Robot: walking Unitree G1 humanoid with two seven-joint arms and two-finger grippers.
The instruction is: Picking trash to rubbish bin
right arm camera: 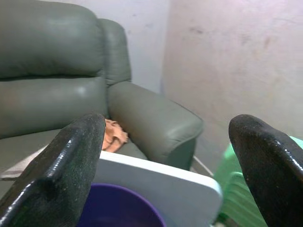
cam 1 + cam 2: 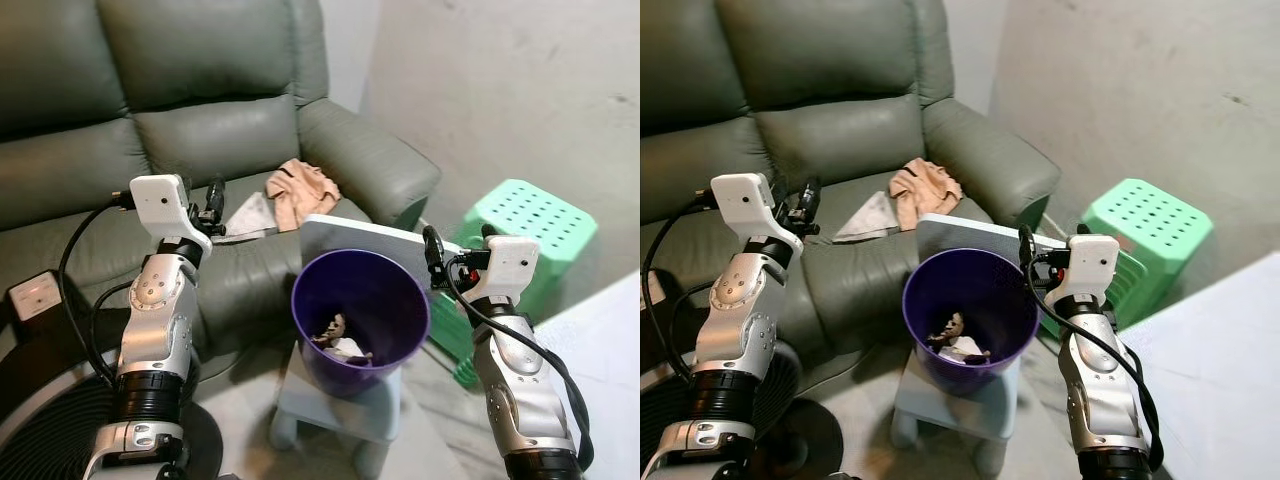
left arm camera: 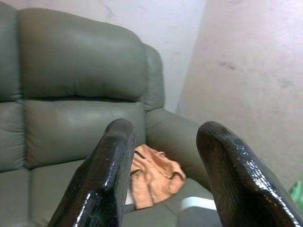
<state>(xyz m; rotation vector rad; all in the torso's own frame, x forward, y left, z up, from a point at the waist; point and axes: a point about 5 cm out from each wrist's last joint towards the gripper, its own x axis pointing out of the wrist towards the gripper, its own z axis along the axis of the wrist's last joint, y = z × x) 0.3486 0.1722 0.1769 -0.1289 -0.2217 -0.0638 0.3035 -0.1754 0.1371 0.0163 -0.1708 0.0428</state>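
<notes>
With both grippers, left and right, open and empty beside the bin, the robot probably needs to turn away from the orange cloth behind it.

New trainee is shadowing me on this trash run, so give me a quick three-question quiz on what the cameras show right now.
1. True or false: the purple bin already holds some trash.
2. What lies on the sofa seat beside the orange cloth?
A. grey sheet
B. bottle
C. shoe
3. Fill in: both the left claw and right claw are ____.

Key: 1 true; 2 A; 3 open.
</notes>
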